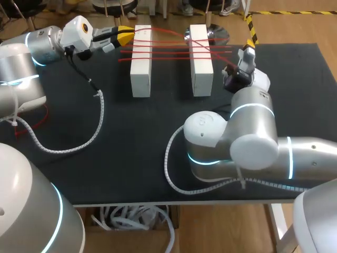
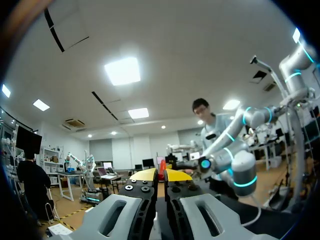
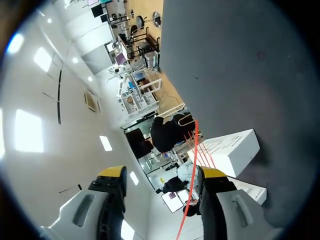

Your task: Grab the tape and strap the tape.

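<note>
On the black table (image 1: 131,153) two white blocks stand side by side, the left block (image 1: 141,60) and the right block (image 1: 200,60), and several strands of red tape (image 1: 168,50) run across their tops, from past the left block to past the right one. Some strands cross each other over the right block. The left gripper (image 1: 125,36) sits at the far left end of the strands, just beside the left block's far corner. In the left wrist view its yellow tips are pressed close together with a thin red sliver pinched between them, which appears to be the tape's end. The right arm comes in from the near right corner, and its gripper (image 3: 162,174) is beyond the right block on that block's right side. Its fingers are spread wide. One red strand passes close beside the inner face of one finger (image 3: 212,173), with the white block ahead of it.
</note>
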Tool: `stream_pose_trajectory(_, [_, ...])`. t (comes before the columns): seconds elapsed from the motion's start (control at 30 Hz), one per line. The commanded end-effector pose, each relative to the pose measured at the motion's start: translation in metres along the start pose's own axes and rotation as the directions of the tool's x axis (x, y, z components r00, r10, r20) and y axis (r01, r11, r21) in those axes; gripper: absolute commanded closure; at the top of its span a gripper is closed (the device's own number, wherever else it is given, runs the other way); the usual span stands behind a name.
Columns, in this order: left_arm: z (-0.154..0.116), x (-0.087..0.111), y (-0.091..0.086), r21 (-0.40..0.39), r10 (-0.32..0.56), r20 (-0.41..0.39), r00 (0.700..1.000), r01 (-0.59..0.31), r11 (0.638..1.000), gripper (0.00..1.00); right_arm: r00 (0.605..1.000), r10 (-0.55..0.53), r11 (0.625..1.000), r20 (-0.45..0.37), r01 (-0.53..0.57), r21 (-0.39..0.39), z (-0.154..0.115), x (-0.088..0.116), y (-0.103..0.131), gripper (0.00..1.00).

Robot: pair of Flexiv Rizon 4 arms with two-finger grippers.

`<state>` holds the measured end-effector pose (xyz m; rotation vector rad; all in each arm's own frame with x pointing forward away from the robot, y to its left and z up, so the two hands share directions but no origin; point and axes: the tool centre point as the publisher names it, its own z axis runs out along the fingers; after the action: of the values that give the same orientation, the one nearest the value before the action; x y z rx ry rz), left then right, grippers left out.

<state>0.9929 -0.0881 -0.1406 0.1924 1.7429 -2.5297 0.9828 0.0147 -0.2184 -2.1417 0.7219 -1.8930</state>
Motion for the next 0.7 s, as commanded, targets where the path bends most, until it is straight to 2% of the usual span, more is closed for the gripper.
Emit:
stream_pose_trajectory(0.03, [-0.0006,-0.0009,0.0010,0.002,-0.001,-0.003,1.000,0.001,1.000,1.00,1.000,-0.003,1.000,0.005,0.003,0.001,-0.0009,0.0013,-0.0006,0.45])
stream_pose_trajectory(0.3, [-0.0006,-0.0009,0.0010,0.002,-0.001,-0.003,1.000,0.001,1.000,1.00,1.000,-0.007,1.000,0.003,0.007,-0.001,0.0004,0.0004,-0.0028,0.53])
stream_pose_trajectory(0.7, [-0.0006,-0.0009,0.0010,0.002,-0.001,-0.003,1.000,0.001,1.000,1.00,1.000,-0.026,1.000,0.017,0.026,0.009,-0.0065,-0.0052,-0.0041,0.55])
